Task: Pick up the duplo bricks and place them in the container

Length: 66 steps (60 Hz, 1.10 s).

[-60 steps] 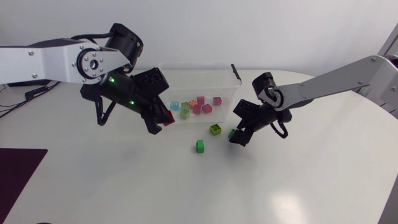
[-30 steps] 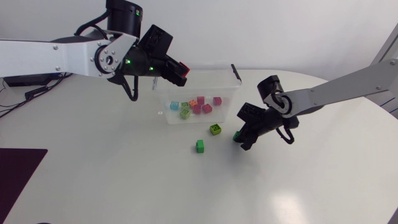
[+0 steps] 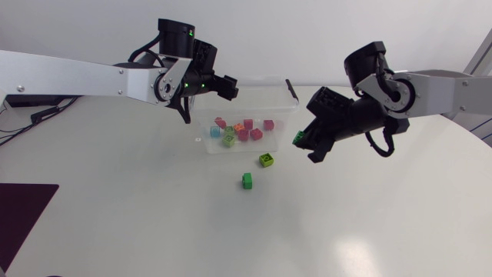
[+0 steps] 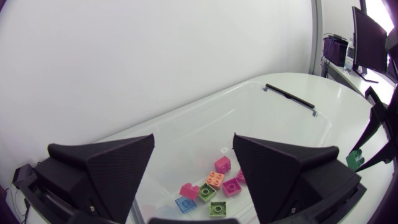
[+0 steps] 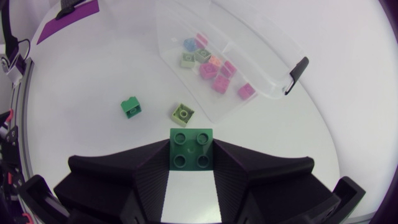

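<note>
- Hanging open and empty over the back of the clear container [image 3: 286,104], the left pincer [image 3: 227,87] is sitting in the way. I think the two arms could be bumping if the right one is going in there too.
- Squeezing just two sides of the dark green brick [image 5: 191,149], the right pincer [image 3: 302,140] could be letting it slip. It could also be dropping it too early, so the brick is landing on the table [image 3: 369,223] outside the wall.
- Lying inside the container, under the left pincer's wide-apart fingers, are the small pink, orange, blue and light green bricks [image 4: 214,180].
- Waiting on the table just in front of the container are a green brick [image 3: 247,181] and a lime brick [image 3: 267,160]. No pincer is touching them.
- Sitting tight between the right pincer's two fingers, the dark green brick is looking lifted off the table, just beside the container's right end.
</note>
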Available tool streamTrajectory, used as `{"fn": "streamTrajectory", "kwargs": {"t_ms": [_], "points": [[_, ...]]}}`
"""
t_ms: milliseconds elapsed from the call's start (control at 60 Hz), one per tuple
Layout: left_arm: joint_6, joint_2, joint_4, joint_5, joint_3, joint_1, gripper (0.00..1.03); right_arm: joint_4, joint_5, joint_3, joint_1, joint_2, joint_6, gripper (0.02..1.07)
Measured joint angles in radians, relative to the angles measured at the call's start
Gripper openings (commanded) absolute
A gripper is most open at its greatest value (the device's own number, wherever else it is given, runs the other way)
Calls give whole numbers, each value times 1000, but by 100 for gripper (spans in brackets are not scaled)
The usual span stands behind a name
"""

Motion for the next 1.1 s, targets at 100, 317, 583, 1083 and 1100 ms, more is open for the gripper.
{"fn": "streamTrajectory", "kwargs": {"t_ms": [100,317,583,1083,1100], "points": [[0,-25,-5,0,-25,0,98,-4,0,72,6,0,49,27],[30,-224,-132,121,-188,-13,97,45,10,295,23,53,196,27],[193,-285,-334,223,-319,-93,97,111,82,456,64,280,295,27],[428,3,-662,264,-68,-179,91,141,78,361,100,241,328,103],[434,11,-671,264,-57,-180,91,145,77,346,99,229,326,103]]}}
